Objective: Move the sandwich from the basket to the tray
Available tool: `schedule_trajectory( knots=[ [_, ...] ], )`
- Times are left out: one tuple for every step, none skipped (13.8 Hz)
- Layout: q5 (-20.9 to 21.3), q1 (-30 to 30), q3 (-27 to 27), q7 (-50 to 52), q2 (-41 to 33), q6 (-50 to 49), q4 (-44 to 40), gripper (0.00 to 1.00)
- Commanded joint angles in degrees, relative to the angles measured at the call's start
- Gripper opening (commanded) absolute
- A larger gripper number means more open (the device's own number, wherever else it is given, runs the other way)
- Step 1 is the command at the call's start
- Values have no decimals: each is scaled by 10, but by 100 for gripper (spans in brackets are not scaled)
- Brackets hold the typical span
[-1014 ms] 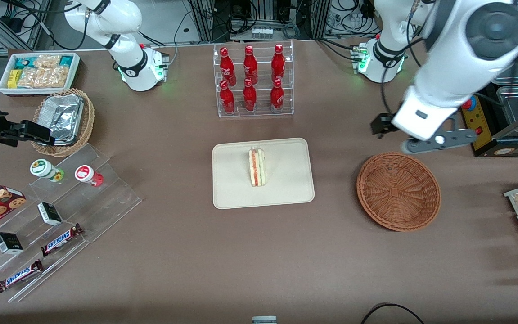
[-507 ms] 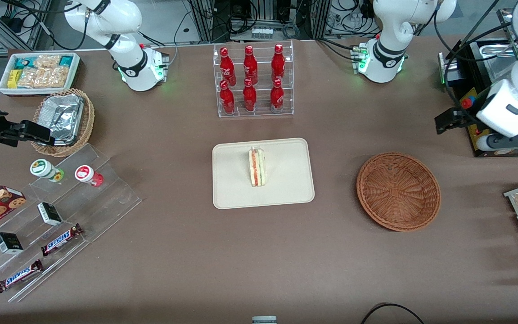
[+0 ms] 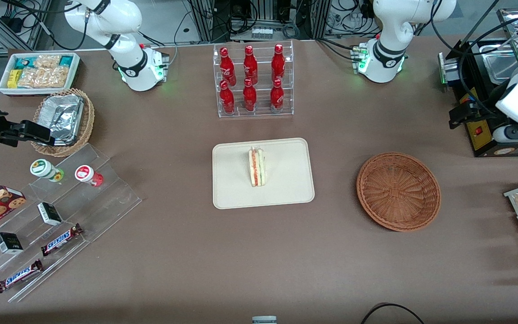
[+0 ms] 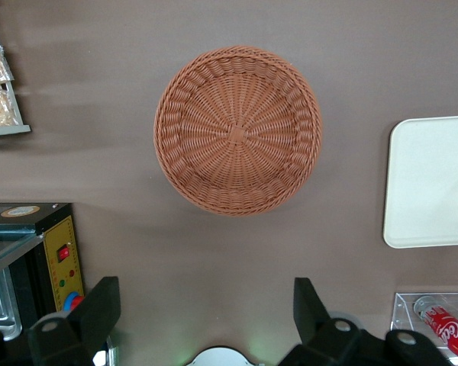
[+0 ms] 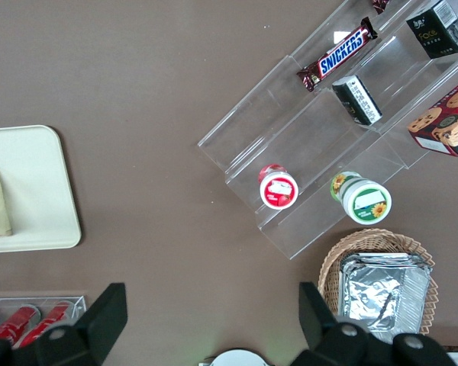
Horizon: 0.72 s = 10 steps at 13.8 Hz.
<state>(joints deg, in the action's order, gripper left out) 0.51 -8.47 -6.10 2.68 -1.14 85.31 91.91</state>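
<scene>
my gripper [image 4: 206, 324] hangs high over the table at the working arm's end, its two fingers [image 4: 99, 305] spread wide apart with nothing between them. in the front view it sits at the edge of the scene, up beside the black toaster oven [image 3: 481, 130], farther from the front camera than the basket [image 3: 398, 191].

the basket lies directly below my wrist camera, clear of my fingertips, and it holds nothing; its woven floor shows bare. the sandwich [image 3: 257, 167] is well apart from me, toward the parked arm's end from the basket. it rests on the tray [image 3: 286, 189], near the tray's middle, standing on its crust edge with its cut edge of red and green filling turned upward. from my wrist i catch only one rounded end of the tray [image 4: 427, 183] and a sliver of the sandwich at its border. the rack of red bottles [image 3: 252, 81] stands farther from the front camera than the tray.
</scene>
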Motion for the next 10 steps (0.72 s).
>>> schedule_trajectory(
  knots=[
    [-23, 46, 46, -9, -4, 7, -6, 100],
    [-36, 72, 67, -8, -1, 11, -9, 100],
    [-42, 79, 78, -7, -1, 12, -11, 100],
    [-39, 79, 79, -5, 3, 18, -12, 100],
    [-34, 79, 79, 0, 13, 25, -19, 100],
    [-25, 79, 85, 0, 23, 25, -32, 100],
    [-22, 79, 86, 0, 29, 24, -42, 100],
    [-21, 79, 86, 0, 32, 21, -49, 100],
    [-20, 80, 86, 1, 33, 20, -49, 100],
    [-18, 80, 86, -2, 32, 19, -48, 100]
  ],
)
